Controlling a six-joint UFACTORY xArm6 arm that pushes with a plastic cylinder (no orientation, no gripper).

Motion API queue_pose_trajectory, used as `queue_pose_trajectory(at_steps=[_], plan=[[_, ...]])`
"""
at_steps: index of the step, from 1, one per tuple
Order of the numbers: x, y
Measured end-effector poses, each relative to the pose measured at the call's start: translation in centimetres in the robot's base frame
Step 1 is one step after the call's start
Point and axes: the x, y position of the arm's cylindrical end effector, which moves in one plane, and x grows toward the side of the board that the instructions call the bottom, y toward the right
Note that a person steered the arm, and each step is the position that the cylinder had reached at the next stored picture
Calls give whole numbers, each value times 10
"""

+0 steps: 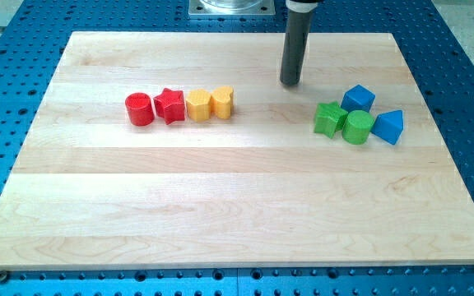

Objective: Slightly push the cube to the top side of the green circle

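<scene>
A blue cube (pixel 358 99) sits at the view's right, touching the top of the green circle (pixel 357 127). A green star (pixel 329 118) lies against the circle's left side and a blue triangle (pixel 388 126) against its right side. My tip (pixel 290 83) rests on the board up and to the left of this cluster, about a cube's width and a half left of the blue cube and apart from every block.
A row of touching blocks lies at the view's left centre: a red circle (pixel 139 108), a red star (pixel 169 105), a yellow hexagon (pixel 197 105) and a yellow heart (pixel 222 102). The wooden board (pixel 237 205) sits on a blue perforated table (pixel 467 49).
</scene>
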Motion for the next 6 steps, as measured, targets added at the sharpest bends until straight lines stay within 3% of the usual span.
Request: queue_pose_trajectory(at_steps=[4,6], plan=[[0,76],[30,90]])
